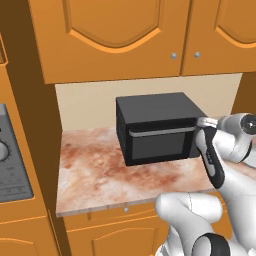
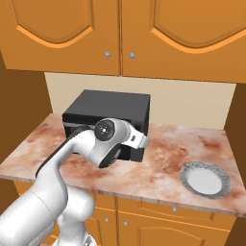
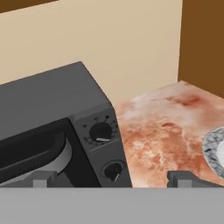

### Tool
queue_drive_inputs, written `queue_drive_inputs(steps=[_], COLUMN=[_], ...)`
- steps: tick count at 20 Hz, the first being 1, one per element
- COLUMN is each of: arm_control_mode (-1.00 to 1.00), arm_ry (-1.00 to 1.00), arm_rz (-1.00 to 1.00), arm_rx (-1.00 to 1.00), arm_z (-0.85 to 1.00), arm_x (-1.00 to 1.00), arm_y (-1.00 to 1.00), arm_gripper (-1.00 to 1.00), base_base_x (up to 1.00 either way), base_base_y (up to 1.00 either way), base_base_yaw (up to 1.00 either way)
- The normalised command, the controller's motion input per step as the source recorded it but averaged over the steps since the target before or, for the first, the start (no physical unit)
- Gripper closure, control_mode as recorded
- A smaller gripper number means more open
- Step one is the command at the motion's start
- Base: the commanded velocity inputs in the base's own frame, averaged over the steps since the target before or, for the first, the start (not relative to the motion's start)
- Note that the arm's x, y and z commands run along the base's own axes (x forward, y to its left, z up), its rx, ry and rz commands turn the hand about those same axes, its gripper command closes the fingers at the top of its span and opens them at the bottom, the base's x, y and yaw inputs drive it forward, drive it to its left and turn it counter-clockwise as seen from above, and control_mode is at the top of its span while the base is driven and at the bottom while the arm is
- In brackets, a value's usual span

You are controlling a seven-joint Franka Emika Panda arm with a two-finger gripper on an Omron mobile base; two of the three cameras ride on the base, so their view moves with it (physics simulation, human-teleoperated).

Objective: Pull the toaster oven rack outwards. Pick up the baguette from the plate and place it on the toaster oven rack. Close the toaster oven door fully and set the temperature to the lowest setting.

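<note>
As you look through the left base view, the toaster oven (image 1: 156,127) sits toward the back of the marbled tabletop (image 1: 95,175), under the orange wall cabinets (image 1: 115,35). Its door (image 1: 157,142) is shut, with the silver handle (image 1: 161,132) running along the upper edge of the glass. The white arm reaches in from the lower right and ends just beside the oven's right front corner; the pincer itself is hidden behind the wrist there.

In the right base view you see the same oven (image 2: 108,117) from the other side, its front partly covered by the arm's wrist. The plate (image 2: 205,178) lies well apart to the right, near the tabletop's front edge, and it is empty.

In the hand view you face the oven's right end. Two round knobs (image 3: 101,132) sit one above the other on the control strip, and the curved handle (image 3: 61,159) shows at the left. The pincer (image 3: 113,180) has its two fingertips (image 3: 43,179) set wide apart, holding nothing. A slice of the plate (image 3: 213,149) shows at the right edge.
</note>
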Motion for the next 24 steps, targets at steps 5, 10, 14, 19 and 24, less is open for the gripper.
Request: queue_drive_inputs(steps=[5,10,14,19,24], arm_control_mode=[-1.0,-1.0,-1.0,-1.0,-1.0], arm_ry=[-0.05,-0.12,-0.14,-0.06,-0.11], arm_rz=[0.0,0.0,0.0,0.0,0.0], arm_rx=[-0.01,-0.01,0.0,-0.01,-0.01], arm_z=[-0.01,-0.02,0.0,-0.04,-0.13], arm_x=[0.0,0.0,0.0,0.0,0.0], arm_y=[0.02,0.01,0.0,-0.02,0.0], arm_gripper=[-1.0,-1.0,-1.0,-1.0,-1.0], base_base_x=[0.0,0.0,0.0,0.0,0.0], base_base_y=[0.0,0.0,0.0,0.0,0.0], base_base_yaw=[0.0,0.0,0.0,0.0,0.0])
